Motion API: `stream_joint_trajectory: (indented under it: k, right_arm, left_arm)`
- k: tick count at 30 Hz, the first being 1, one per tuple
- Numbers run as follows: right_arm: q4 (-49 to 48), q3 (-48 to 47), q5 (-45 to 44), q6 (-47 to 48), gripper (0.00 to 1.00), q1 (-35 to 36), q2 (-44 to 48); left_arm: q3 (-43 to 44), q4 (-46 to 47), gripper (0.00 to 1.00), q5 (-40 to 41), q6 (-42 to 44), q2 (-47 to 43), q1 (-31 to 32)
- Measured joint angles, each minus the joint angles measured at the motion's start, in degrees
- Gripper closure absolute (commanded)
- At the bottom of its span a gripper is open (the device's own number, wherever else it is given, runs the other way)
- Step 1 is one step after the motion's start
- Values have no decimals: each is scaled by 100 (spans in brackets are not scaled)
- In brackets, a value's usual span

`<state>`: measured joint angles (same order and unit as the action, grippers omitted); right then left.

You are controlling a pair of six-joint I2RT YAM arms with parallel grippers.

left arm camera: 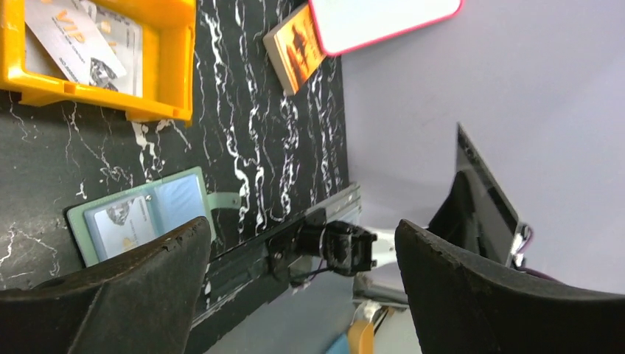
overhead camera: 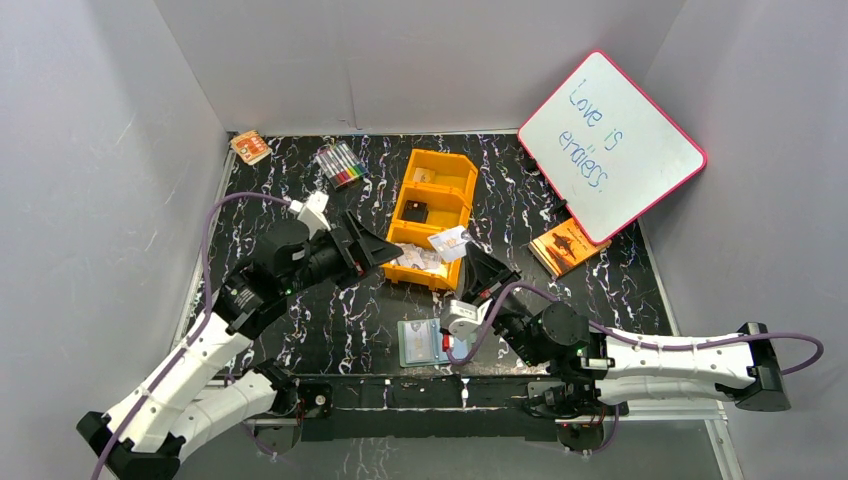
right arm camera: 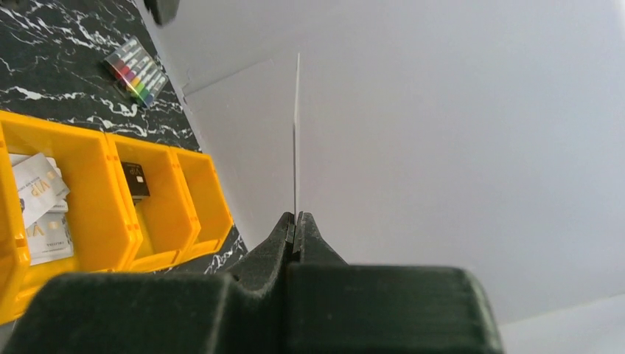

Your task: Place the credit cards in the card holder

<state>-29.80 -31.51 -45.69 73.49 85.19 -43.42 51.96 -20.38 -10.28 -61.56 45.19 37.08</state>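
The black, white-veined table (overhead camera: 300, 330) carries an orange three-compartment tray (overhead camera: 445, 157) at its middle. The green card holder (overhead camera: 420, 342) lies open at the near edge, nearer than the tray. At the far left are a small orange box (overhead camera: 250, 147) and a marker pack (overhead camera: 340, 164). On the right, a book (overhead camera: 565, 247) lies beside a tilted pink-framed whiteboard (overhead camera: 611, 146).

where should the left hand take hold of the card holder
Probably by the snap tab that juts from one edge, coming straight down from above. The card holder lies open and flat on the table, so its body offers no raised side to pinch, and a grip there would cover the pockets. The left hand is already open.
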Motion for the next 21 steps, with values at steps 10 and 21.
stream_joint_trajectory:
  k: [10,21]
  right_arm:
    - [693,-35,739,133,100,-7,74]
    - [782,-516,1303,968,100,-249,-387]
  left_arm:
    - [26,297,11,-780,205,269,0]
    - [944,-7,12,319,-323,17,-2]
